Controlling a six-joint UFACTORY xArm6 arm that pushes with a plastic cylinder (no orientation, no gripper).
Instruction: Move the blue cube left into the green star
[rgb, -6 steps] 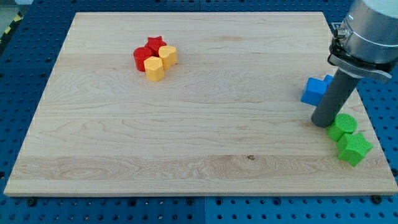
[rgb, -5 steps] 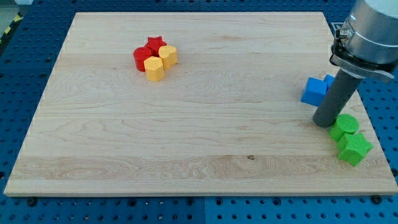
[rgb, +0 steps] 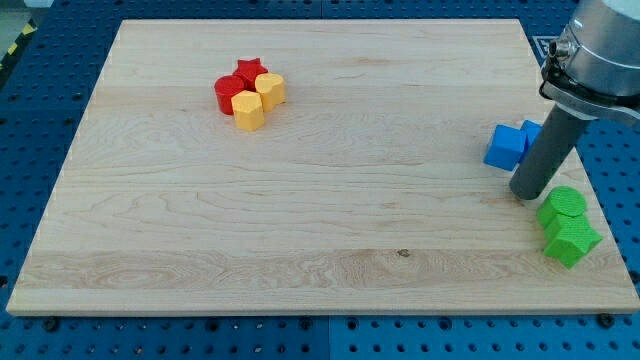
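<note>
Your rod carried no pincer; my tip sat between the blue cube and the green cylinder, near both.

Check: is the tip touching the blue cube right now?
Cannot tell. In the camera view my tip sits just below-right of the blue cube, but the rod overlaps the cube's right side, hiding any gap or contact.

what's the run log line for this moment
my tip: between blue cube and green blocks | red/yellow cluster: the view's upper left | push: not done
</note>
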